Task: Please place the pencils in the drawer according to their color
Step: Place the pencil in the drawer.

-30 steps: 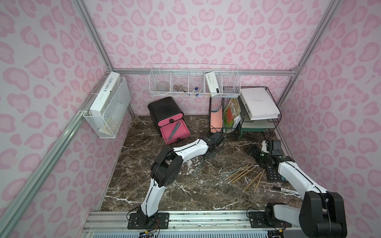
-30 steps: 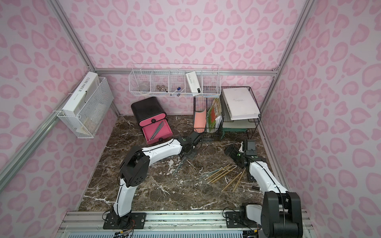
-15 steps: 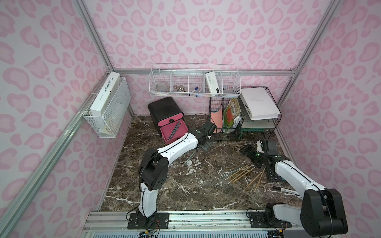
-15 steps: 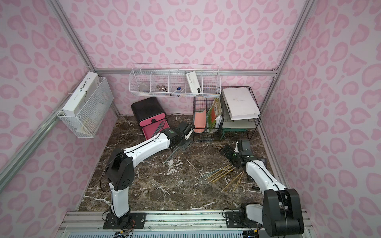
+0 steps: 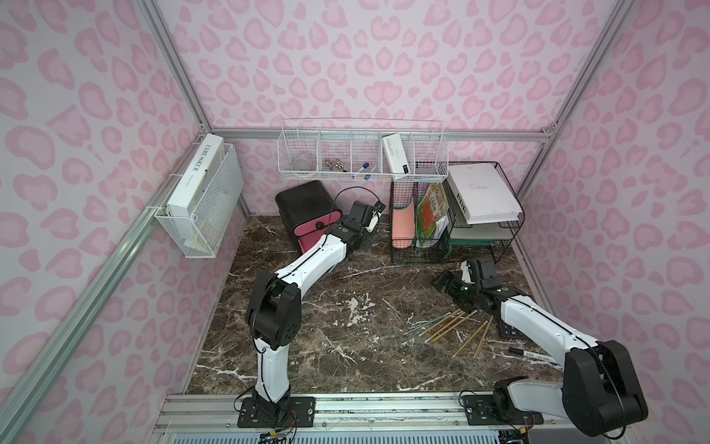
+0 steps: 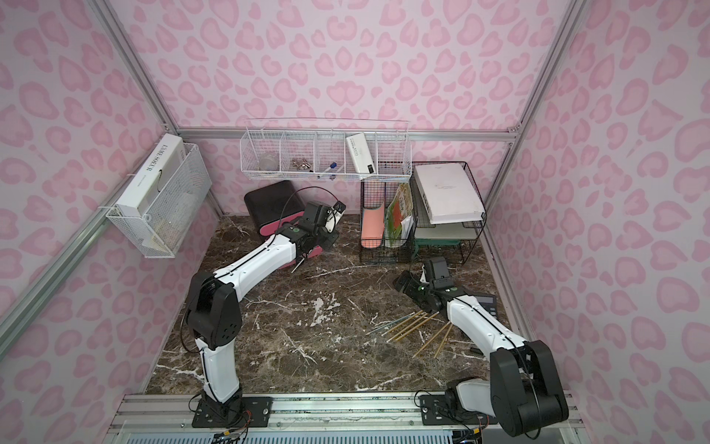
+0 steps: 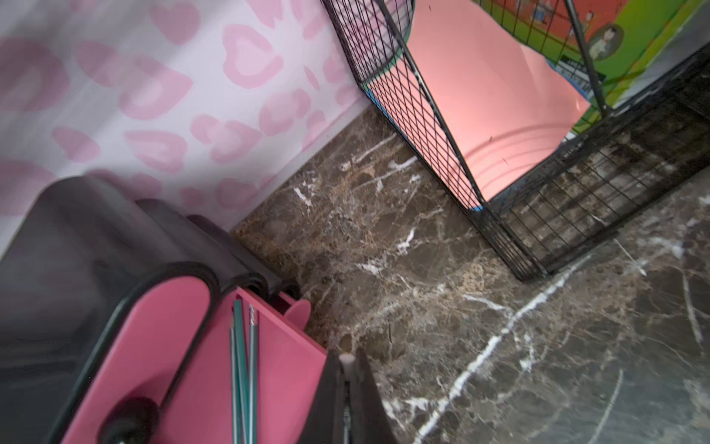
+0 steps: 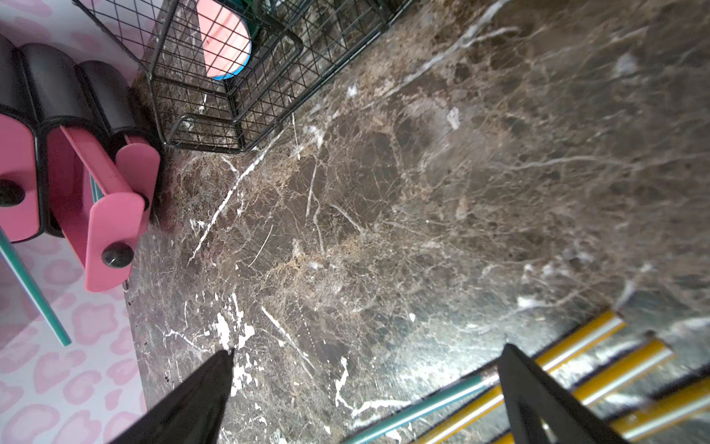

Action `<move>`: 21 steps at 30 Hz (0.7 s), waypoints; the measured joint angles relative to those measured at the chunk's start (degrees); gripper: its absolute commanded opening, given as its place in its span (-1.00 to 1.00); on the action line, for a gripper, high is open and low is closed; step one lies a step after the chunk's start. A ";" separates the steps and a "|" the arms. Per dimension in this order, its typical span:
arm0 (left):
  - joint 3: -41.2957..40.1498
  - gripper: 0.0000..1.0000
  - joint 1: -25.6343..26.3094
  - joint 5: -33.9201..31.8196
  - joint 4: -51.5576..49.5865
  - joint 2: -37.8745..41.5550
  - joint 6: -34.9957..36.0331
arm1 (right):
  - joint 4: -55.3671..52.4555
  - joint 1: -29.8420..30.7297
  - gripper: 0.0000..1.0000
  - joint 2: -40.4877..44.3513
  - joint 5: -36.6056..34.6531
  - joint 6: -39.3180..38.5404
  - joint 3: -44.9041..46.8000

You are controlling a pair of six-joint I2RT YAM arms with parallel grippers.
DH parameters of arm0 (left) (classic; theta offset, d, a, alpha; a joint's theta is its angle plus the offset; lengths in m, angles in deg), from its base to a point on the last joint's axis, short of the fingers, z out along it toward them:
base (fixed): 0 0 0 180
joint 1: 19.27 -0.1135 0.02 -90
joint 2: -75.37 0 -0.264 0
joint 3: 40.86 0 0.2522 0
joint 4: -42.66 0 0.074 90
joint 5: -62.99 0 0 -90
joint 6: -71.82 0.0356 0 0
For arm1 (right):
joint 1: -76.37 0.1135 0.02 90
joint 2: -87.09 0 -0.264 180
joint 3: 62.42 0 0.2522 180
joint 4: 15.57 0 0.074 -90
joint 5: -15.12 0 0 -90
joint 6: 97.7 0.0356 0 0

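Several teal pencils are lying in the open drawer, lower left of the left wrist view. Just beside its edge, the left gripper is pinching another teal pencil. It should be levelling that pencil over the tray before releasing. The right gripper is gaping wide, empty, near the yellow pencils.
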 measured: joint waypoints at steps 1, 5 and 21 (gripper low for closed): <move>0.37 -1.00 -0.44 0.20 1.01 -0.26 1.03 | -0.02 0.31 0.98 -0.35 -0.13 -0.02 -0.15; 1.95 -1.00 -2.36 1.22 4.74 -2.03 3.76 | -0.26 1.64 0.99 -2.05 -0.70 0.02 -1.31; 5.44 -1.00 -7.96 4.22 9.77 -7.45 7.26 | -2.12 3.74 0.98 -6.91 -1.25 0.17 -5.29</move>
